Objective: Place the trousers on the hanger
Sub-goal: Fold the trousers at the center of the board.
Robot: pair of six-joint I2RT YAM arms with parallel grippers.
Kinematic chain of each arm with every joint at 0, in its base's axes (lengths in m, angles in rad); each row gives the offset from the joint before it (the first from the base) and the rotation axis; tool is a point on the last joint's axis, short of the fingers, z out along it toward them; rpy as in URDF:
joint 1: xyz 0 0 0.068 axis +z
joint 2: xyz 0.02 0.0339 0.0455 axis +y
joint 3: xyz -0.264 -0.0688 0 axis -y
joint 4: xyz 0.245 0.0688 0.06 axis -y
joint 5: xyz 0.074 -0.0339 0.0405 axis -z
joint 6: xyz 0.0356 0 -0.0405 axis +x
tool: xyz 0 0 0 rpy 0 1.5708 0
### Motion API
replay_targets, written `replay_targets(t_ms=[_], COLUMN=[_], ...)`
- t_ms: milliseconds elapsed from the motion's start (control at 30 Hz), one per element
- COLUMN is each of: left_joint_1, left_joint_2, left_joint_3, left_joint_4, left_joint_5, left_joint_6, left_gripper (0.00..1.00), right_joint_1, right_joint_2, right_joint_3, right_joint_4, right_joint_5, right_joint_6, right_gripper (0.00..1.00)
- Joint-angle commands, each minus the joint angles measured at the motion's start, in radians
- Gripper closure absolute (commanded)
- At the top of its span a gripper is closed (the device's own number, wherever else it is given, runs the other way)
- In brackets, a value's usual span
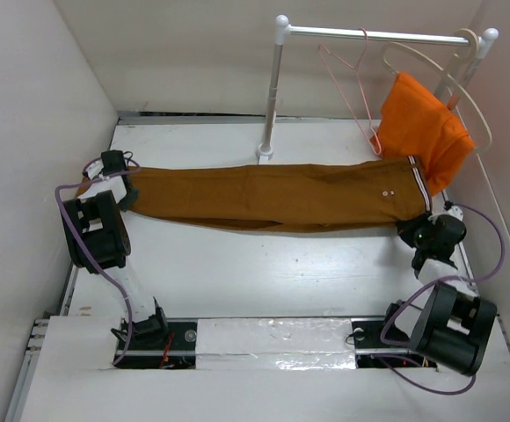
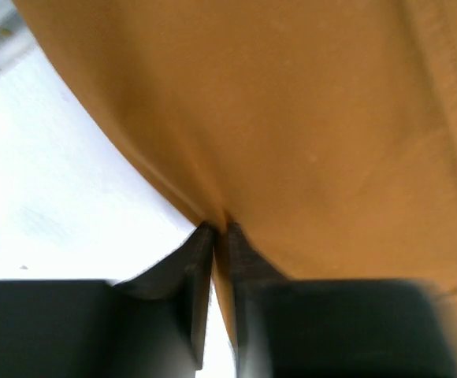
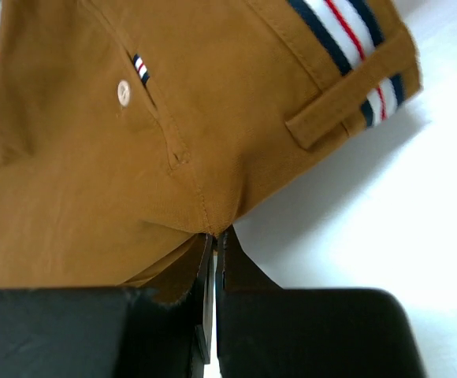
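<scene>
trousers (image 1: 273,195) lie stretched across the table (image 1: 237,272); i see my left gripper (image 2: 217,227) clamped on their leg end, right gripper (image 3: 215,235) on the waist.

The left end effector (image 2: 217,228) is pinched closed on fabric at the leg end of the trousers (image 1: 273,195), its arm stretched forward beside that end, while the right end effector (image 3: 215,233) is clamped on their near edge at the waist end, arm folded close behind.
</scene>
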Motion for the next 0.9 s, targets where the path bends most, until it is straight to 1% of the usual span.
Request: replay_targets(t_ms=[0, 33, 100, 133, 167, 200, 233, 267, 367, 467, 500, 533, 567, 600, 633, 667, 700, 733, 767, 800, 867], left_joint_1=[-0.003, -0.003, -0.003, -0.003, -0.003, -0.003, -0.003, -0.003, -0.003, -0.003, -0.003, -0.003, -0.003, -0.003, -0.003, -0.003, -0.014, -0.014, -0.043, -0.063, -0.119], left_joint_2=[-0.013, -0.016, -0.033, -0.041, -0.058, -0.067, -0.076, -0.093, -0.137, -0.194, -0.204, -0.211, -0.210, -0.207, -0.207, -0.231, -0.251, -0.274, -0.315, -0.331, -0.366], left_joint_3=[0.033, 0.028, 0.010, -0.001, -0.026, -0.036, -0.044, -0.055, -0.072, -0.108, -0.115, -0.116, -0.110, -0.097, -0.087, -0.099, -0.110, -0.119, -0.125, -0.121, -0.086], left_joint_4=[0.020, 0.020, 0.020, 0.023, 0.027, 0.028, 0.025, 0.020, -0.010, -0.012, -0.010, -0.010, -0.010, -0.033, -0.044, -0.038, -0.007, 0.008, 0.022, 0.036, 0.033], left_joint_5=[-0.001, 0.002, 0.014, 0.020, 0.026, 0.026, 0.025, 0.014, -0.024, -0.046, -0.046, -0.044, -0.029, -0.023, -0.024, -0.003, 0.011, 0.022, 0.035, 0.034, 0.011], left_joint_6=[-0.009, -0.014, -0.015, -0.017, -0.018, -0.021, -0.021, -0.023, -0.024, -0.018, -0.011, -0.005, 0.008, 0.014, 0.009, 0.011, 0.011, 0.008, 0.009, 0.011, 0.018], left_gripper=[1.00, 1.00, 1.00, 1.00, 1.00, 1.00, 1.00, 1.00, 1.00, 1.00, 1.00, 0.95, 0.82, 0.61, 0.52, 0.36, 0.31, 0.28, 0.27, 0.27, 0.31], right_joint_1=[-0.093, -0.134, -0.188, -0.217, -0.275, -0.300, -0.320, -0.337, -0.367, -0.381, -0.381, -0.381, -0.381, -0.381, -0.381, -0.390, -0.390, -0.390, -0.390, -0.390, -0.390], right_joint_2=[-0.162, -0.211, -0.320, -0.433, -0.487, -0.539, -0.626, -0.661, -0.728, -0.715, -0.704, -0.687, -0.667, -0.619, -0.594, -0.568, -0.525, -0.506, -0.492, -0.483, -0.471], right_joint_3=[-0.046, -0.058, -0.075, -0.075, -0.080, -0.080, -0.080, -0.078, -0.062, -0.068, -0.066, -0.071, -0.063, -0.058, -0.063, -0.069, -0.077, -0.083, -0.092, -0.095, -0.112], right_joint_4=[-0.027, -0.058, -0.192, -0.243, -0.327, -0.376, -0.413, -0.482, -0.594, -0.599, -0.586, -0.561, -0.563, -0.556, -0.543, -0.511, -0.495, -0.478, -0.452, -0.441, -0.385], right_joint_5=[0.066, 0.064, 0.061, 0.060, 0.050, 0.035, 0.003, -0.008, 0.001, -0.046, -0.060, -0.093, -0.088, -0.091, -0.104, -0.101, -0.100, -0.098, -0.100, -0.100, -0.086], right_joint_6=[-0.020, -0.032, -0.061, -0.087, -0.098, -0.106, -0.112, -0.130, -0.187, -0.192, -0.196, -0.206, -0.215, -0.221, -0.224, -0.215, -0.213, -0.210, -0.203, -0.197, -0.158], right_gripper=[1.00, 1.00, 1.00, 1.00, 1.00, 1.00, 1.00, 1.00, 1.00, 1.00, 0.75, 0.56, 0.40, 0.18, 0.11, 0.09, 0.04, 0.03, 0.03, 0.03, 0.03])
